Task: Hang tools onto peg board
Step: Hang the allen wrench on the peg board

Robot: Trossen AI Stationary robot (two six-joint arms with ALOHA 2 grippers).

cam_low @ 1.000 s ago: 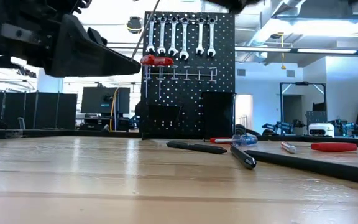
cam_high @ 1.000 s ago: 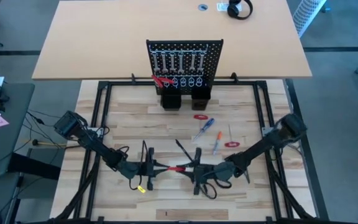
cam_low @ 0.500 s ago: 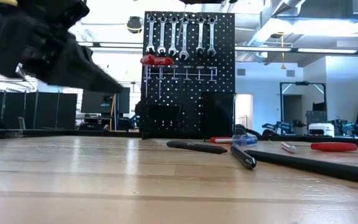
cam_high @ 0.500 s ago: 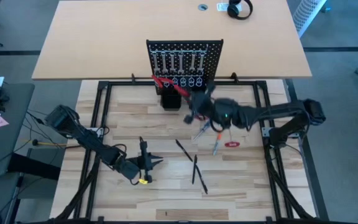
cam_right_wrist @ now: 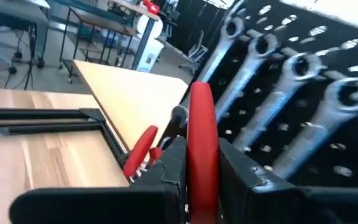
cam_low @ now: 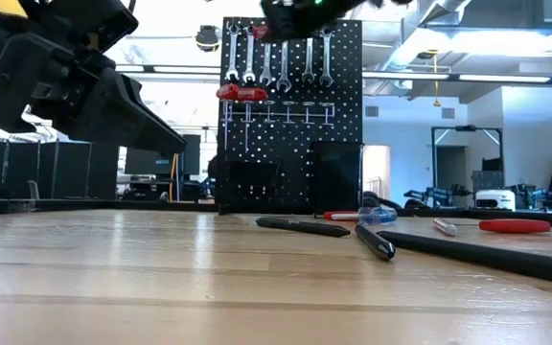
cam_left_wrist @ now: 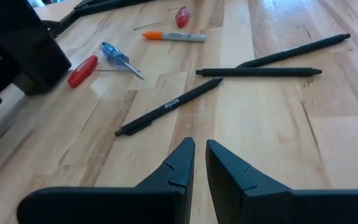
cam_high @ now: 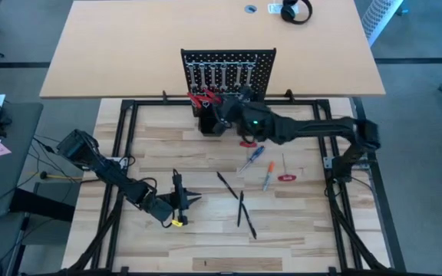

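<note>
right gripper [cam_right_wrist: 201, 168] clenched on a red-handled tool [cam_right_wrist: 201, 130], upright black perforated peg board [cam_right_wrist: 316, 87] with silver wrenches [cam_right_wrist: 272, 68] just ahead; left gripper [cam_left_wrist: 199, 163] nearly closed, empty.

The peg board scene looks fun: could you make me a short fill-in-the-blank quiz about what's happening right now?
1. The right gripper is shut on a ____-handled tool.
2. It holds that tool close to the ____ board.
3. The silver wrenches hang in a row of ____.
4. The left gripper holds ____.

Missing words: red; peg; six; nothing
</note>
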